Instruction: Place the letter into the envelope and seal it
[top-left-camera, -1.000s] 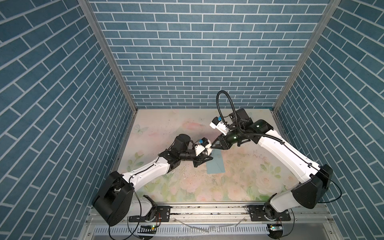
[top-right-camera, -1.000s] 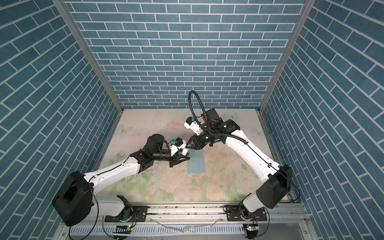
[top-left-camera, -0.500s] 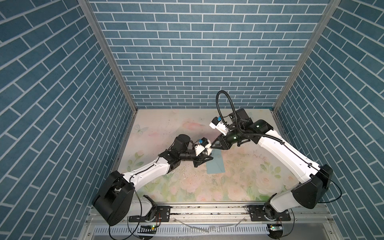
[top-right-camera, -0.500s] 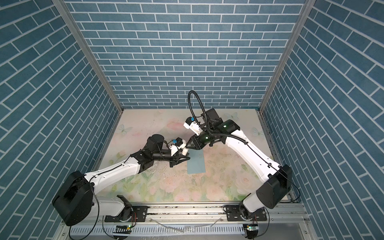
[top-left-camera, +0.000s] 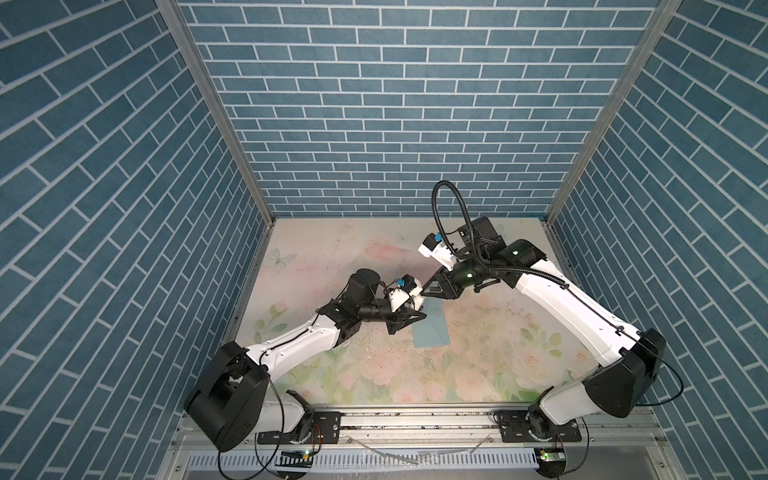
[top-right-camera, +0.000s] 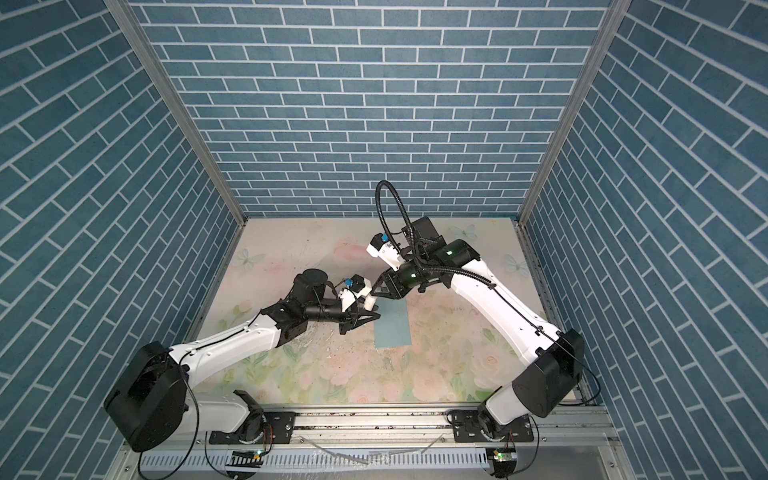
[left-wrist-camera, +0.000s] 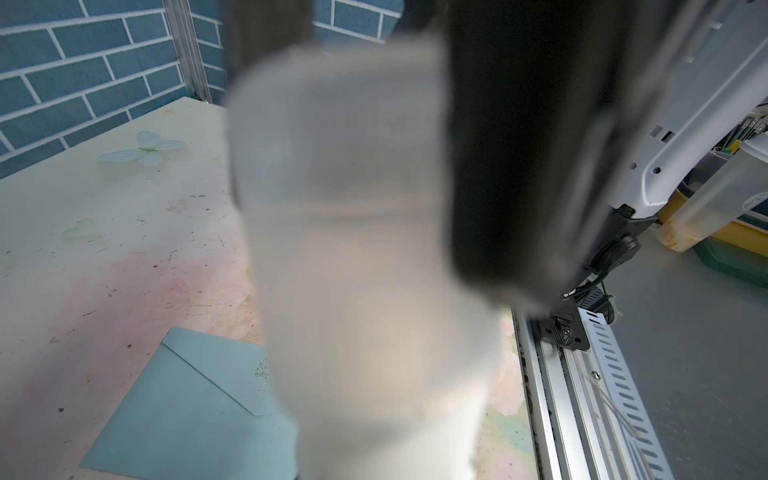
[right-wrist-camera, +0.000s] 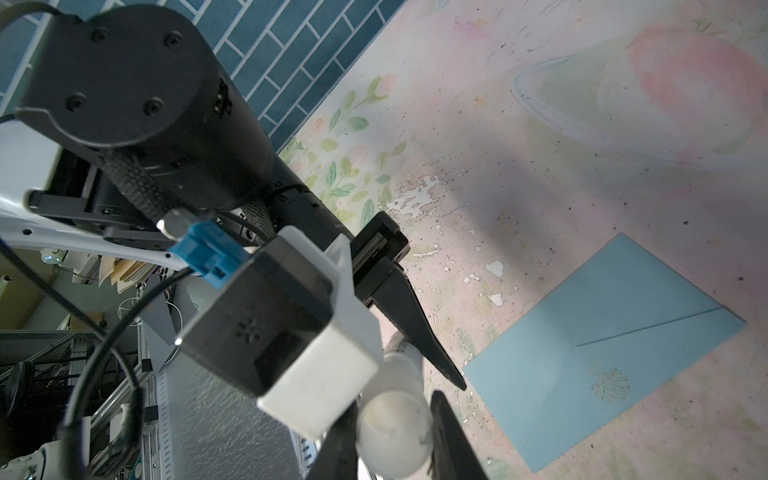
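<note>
The teal envelope (top-left-camera: 432, 332) (top-right-camera: 392, 330) lies flat on the flowered table in both top views, its pointed flap (left-wrist-camera: 232, 370) folded down, a small tree emblem (right-wrist-camera: 611, 384) on it. The letter is out of view. Just above the envelope's far left corner both grippers meet on a white tube (right-wrist-camera: 392, 432). My right gripper (top-left-camera: 424, 293) (right-wrist-camera: 395, 415) is shut on one end of it. My left gripper (top-left-camera: 417, 319) grips the other end, one black finger (right-wrist-camera: 415, 332) lying along it. In the left wrist view the blurred tube (left-wrist-camera: 365, 291) hides only part of the jaws.
Blue brick walls (top-left-camera: 395, 124) close in three sides. A metal rail (top-left-camera: 415, 419) runs along the table's front edge. The table mat is worn and flaking (right-wrist-camera: 419, 199) beside the envelope. Yellow and green bins (left-wrist-camera: 731, 245) stand beyond the rail.
</note>
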